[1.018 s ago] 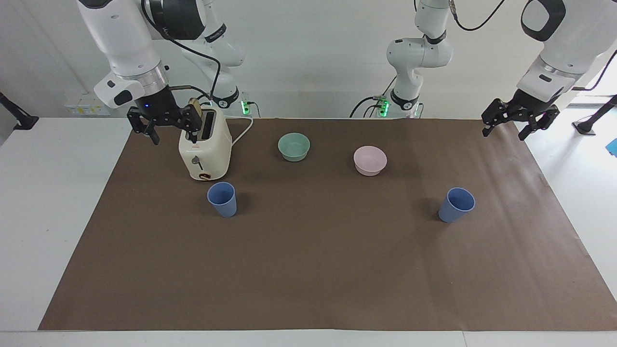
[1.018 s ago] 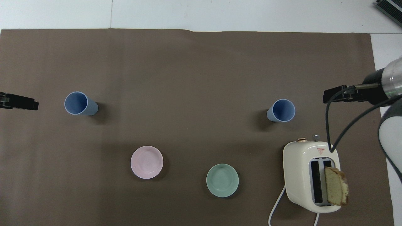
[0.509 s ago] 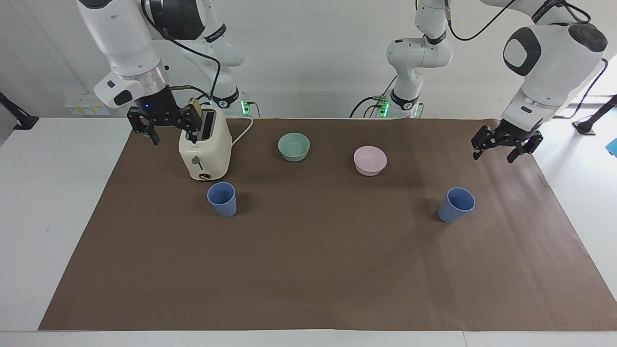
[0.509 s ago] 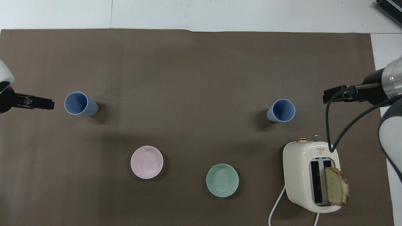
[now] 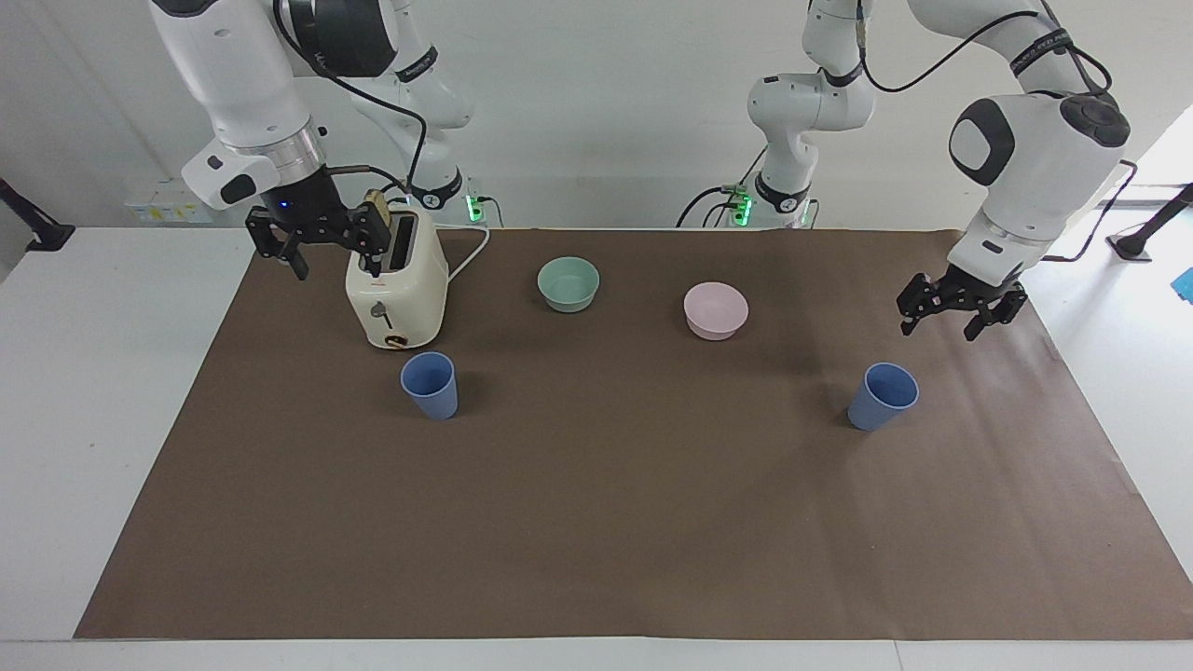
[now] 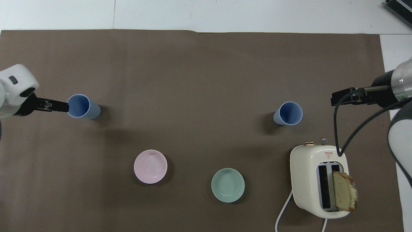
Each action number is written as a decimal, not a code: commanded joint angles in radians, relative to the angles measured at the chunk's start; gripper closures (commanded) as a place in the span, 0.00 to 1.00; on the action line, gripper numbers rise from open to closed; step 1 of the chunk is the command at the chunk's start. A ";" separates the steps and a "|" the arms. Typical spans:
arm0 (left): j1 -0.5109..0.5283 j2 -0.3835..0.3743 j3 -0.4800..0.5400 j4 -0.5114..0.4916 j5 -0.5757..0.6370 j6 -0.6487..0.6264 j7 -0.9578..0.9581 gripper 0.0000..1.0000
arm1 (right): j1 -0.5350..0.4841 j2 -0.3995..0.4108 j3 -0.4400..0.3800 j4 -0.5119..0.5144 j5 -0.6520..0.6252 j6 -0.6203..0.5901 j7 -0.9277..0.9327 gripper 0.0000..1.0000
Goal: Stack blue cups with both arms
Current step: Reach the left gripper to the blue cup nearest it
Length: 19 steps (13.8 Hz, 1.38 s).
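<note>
Two blue cups stand upright on the brown mat. One cup [image 5: 883, 396] [image 6: 82, 106] is toward the left arm's end. The other cup [image 5: 430, 385] [image 6: 288, 113] is toward the right arm's end, just farther from the robots than the toaster. My left gripper [image 5: 949, 317] [image 6: 58, 106] is open and empty. It hangs in the air over the mat beside the first cup, apart from it. My right gripper [image 5: 335, 259] [image 6: 346, 97] is open and empty. It waits in the air over the mat's edge beside the toaster.
A cream toaster [image 5: 396, 284] [image 6: 317, 180] holds a slice of bread [image 6: 344, 190] in one slot. A teal-green bowl [image 5: 569, 283] [image 6: 228, 185] and a pink bowl [image 5: 715, 309] [image 6: 150, 166] sit nearer to the robots than the cups.
My left gripper has come down and moved in over the mat toward the cup at its end. The right arm, both cups and the bowls have not moved.
</note>
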 commanded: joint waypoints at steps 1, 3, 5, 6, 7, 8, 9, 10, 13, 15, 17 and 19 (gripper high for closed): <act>-0.017 0.040 0.007 -0.020 -0.009 0.068 -0.004 0.00 | -0.013 -0.011 0.007 -0.007 0.008 0.000 -0.004 0.00; -0.017 0.056 0.007 -0.035 -0.028 0.095 -0.005 0.00 | -0.013 -0.011 0.007 -0.007 0.008 0.000 -0.004 0.00; -0.017 0.071 0.007 -0.044 -0.051 0.124 -0.005 0.05 | -0.013 -0.011 0.007 -0.009 0.008 0.000 -0.004 0.00; -0.015 0.079 0.006 -0.044 -0.063 0.128 -0.005 0.10 | -0.013 -0.011 0.007 -0.009 0.008 0.000 -0.004 0.00; -0.012 0.088 0.006 -0.046 -0.069 0.131 -0.004 0.15 | -0.013 -0.011 0.007 -0.007 0.008 0.000 -0.004 0.00; -0.009 0.097 0.006 -0.046 -0.069 0.140 -0.001 0.18 | -0.013 -0.011 0.007 -0.007 0.008 0.000 -0.004 0.00; -0.009 0.108 0.007 -0.046 -0.069 0.155 0.002 0.22 | -0.013 -0.011 0.007 -0.007 0.008 0.000 -0.004 0.00; -0.009 0.117 0.007 -0.046 -0.069 0.166 0.002 0.26 | -0.013 -0.011 0.007 -0.007 0.008 0.000 -0.004 0.00; -0.009 0.129 0.007 -0.046 -0.069 0.180 0.004 0.36 | -0.013 -0.011 0.007 -0.007 0.008 0.000 -0.004 0.00; -0.017 0.152 0.007 -0.047 -0.069 0.200 -0.001 0.44 | -0.013 -0.011 0.007 -0.007 0.008 0.000 -0.004 0.00; -0.015 0.152 0.007 -0.047 -0.069 0.197 0.005 0.73 | -0.013 -0.011 0.007 -0.007 0.008 0.000 -0.002 0.00; -0.014 0.152 0.007 -0.038 -0.069 0.191 0.002 1.00 | -0.013 -0.011 0.007 -0.007 0.008 0.000 -0.004 0.00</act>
